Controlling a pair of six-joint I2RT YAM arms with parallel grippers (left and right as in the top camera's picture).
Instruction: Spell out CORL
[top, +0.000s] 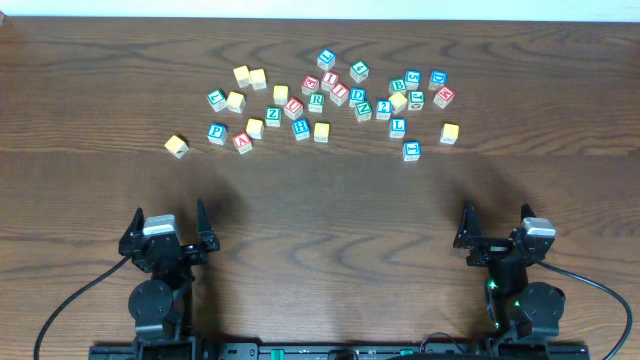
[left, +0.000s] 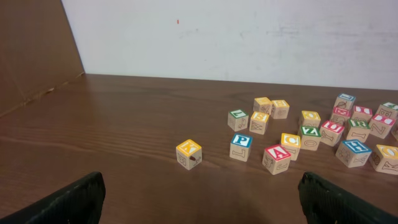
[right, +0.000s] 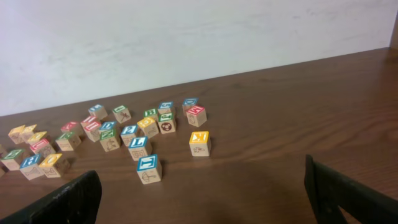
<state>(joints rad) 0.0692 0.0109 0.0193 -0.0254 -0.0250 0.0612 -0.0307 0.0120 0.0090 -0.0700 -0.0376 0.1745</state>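
Dark wood tabletop (top: 320, 220) under a pale wall: left claw (top: 169, 214) and right claw (top: 498, 212) are sitting at the near edge, fingers spread wide and gripping nothing, while the letter blocks (top: 330, 100) are lying scattered close together at the far side. Green R (top: 316, 100) and blue L (top: 397, 127) are reading clearly; so is C, but O is not. Neighbours are crowding the R, so I am judging a straight-down approach across its freer sides safest, with the stray yellow block (top: 177, 146) posing no obstacle.

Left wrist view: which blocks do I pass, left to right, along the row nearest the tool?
Lone yellow-topped block → blue P block → red A block → blue-topped block.
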